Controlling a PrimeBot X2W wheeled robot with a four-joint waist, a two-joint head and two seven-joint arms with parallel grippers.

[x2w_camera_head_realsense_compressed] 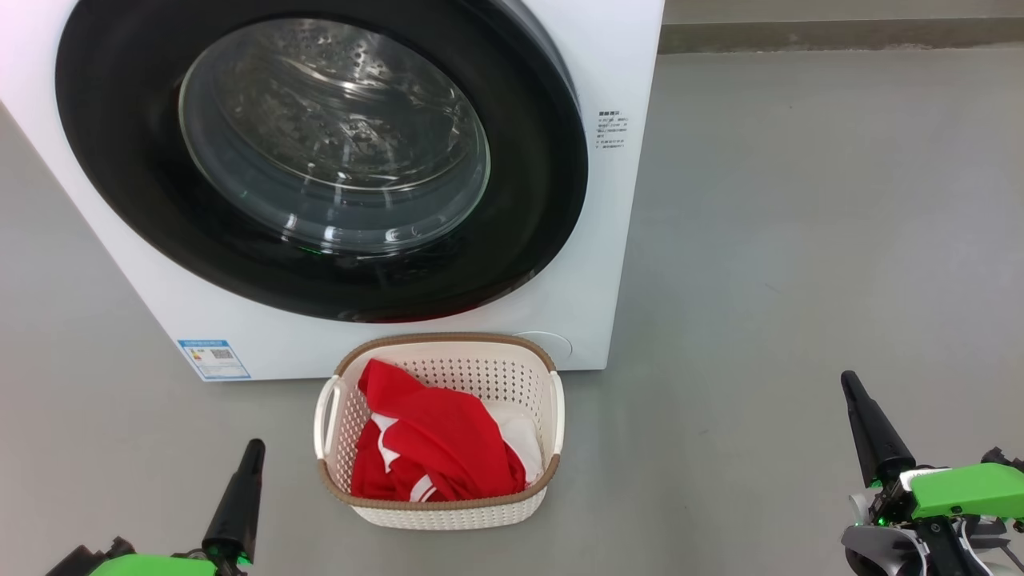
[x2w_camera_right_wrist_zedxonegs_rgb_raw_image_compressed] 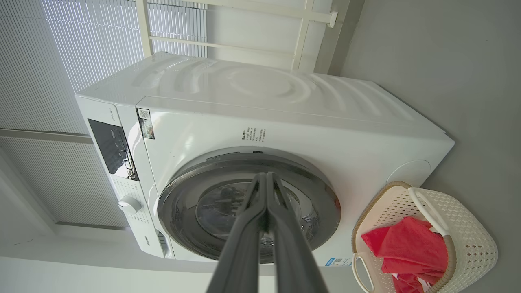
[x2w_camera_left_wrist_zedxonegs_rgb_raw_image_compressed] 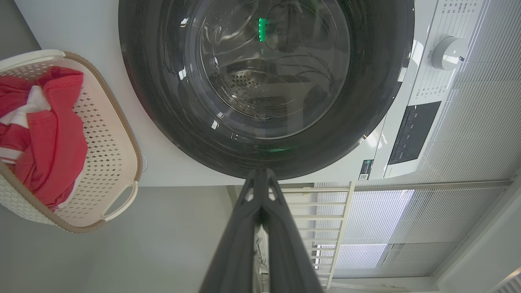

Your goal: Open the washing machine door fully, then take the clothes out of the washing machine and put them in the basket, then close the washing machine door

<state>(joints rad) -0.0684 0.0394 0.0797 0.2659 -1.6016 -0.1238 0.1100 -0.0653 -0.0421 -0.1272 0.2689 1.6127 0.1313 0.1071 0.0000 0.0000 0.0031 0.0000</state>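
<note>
The clothes (x2w_camera_head_realsense_compressed: 436, 444), red with white parts, lie heaped inside the basket (x2w_camera_head_realsense_compressed: 480, 370) at the lower centre of the head view. No clothing shows behind the door glass, where only bare perforated steel is visible. The basket stands on the grey floor (x2w_camera_head_realsense_compressed: 800, 240) just in front of the washing machine (x2w_camera_head_realsense_compressed: 612, 264), below the door's lower edge. This placement probably serves to keep the carry from drum to basket short.

The washing machine door (x2w_camera_head_realsense_compressed: 120, 160) fills the upper left of the frame and lies flat against the white front. In the right wrist view its black rim sits against the panel with no gap seen, so it appears shut.

The left gripper (x2w_camera_head_realsense_compressed: 254, 445) at lower left and the right gripper (x2w_camera_head_realsense_compressed: 848, 378) at lower right are both well apart from door and basket. In each wrist view the fingers (x2w_camera_left_wrist_zedxonegs_rgb_raw_image_compressed: 236, 244) (x2w_camera_right_wrist_zedxonegs_rgb_raw_image_compressed: 244, 244) are pressed together with nothing between them. This low, withdrawn posture fits a task whose three steps all look complete.
</note>
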